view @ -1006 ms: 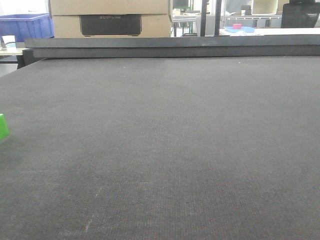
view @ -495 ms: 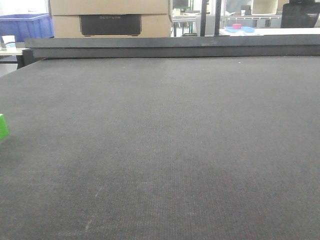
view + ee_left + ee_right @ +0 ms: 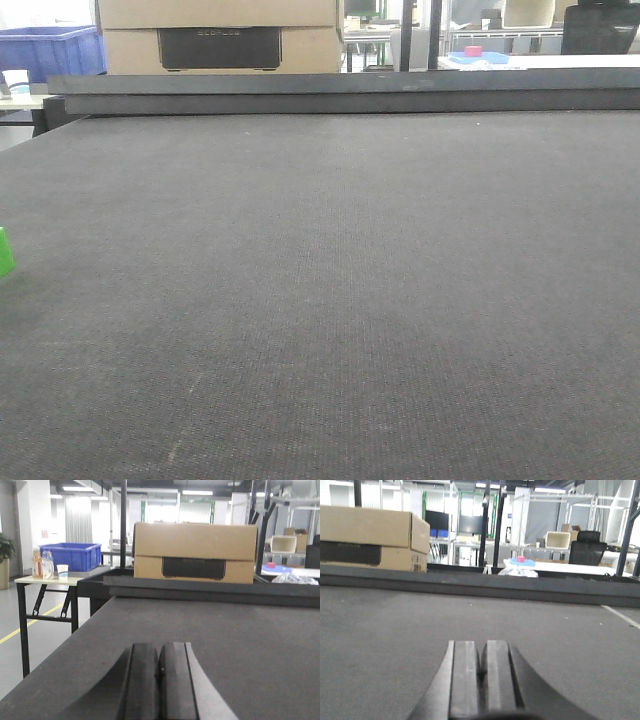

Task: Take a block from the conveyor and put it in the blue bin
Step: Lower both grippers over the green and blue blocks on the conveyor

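Green against the dark grey weave, the block sits on the conveyor at the very left edge of the front view. It is partly cut off by the frame and shows in neither wrist view. My left end effector and right end effector both hang low over the belt, pads pressed together on nothing, pointed at the far rail. I judge this a waiting pose, kept low so a reach is short. The blue bin stands off the belt's left end by a pale tabletop, left of a cardboard box. That side favours my left arm, which must open before closing on the block.
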Robot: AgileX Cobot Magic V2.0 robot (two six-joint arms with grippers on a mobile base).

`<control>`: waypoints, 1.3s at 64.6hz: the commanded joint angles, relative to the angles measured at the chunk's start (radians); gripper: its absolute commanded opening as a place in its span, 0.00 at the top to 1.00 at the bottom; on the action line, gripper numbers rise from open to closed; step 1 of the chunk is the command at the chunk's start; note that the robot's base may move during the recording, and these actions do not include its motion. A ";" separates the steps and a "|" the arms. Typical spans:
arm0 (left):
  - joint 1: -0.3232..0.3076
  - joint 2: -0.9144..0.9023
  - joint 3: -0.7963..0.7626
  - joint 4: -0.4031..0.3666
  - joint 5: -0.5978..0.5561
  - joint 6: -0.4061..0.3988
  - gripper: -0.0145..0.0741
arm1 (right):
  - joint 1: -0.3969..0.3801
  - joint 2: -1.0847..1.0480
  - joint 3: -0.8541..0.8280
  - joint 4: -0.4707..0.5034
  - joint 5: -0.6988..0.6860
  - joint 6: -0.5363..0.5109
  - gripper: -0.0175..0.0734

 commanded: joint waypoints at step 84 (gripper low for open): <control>-0.148 0.983 -1.164 0.059 0.978 -0.062 0.20 | 0.083 1.028 -1.155 -0.077 0.997 0.099 0.18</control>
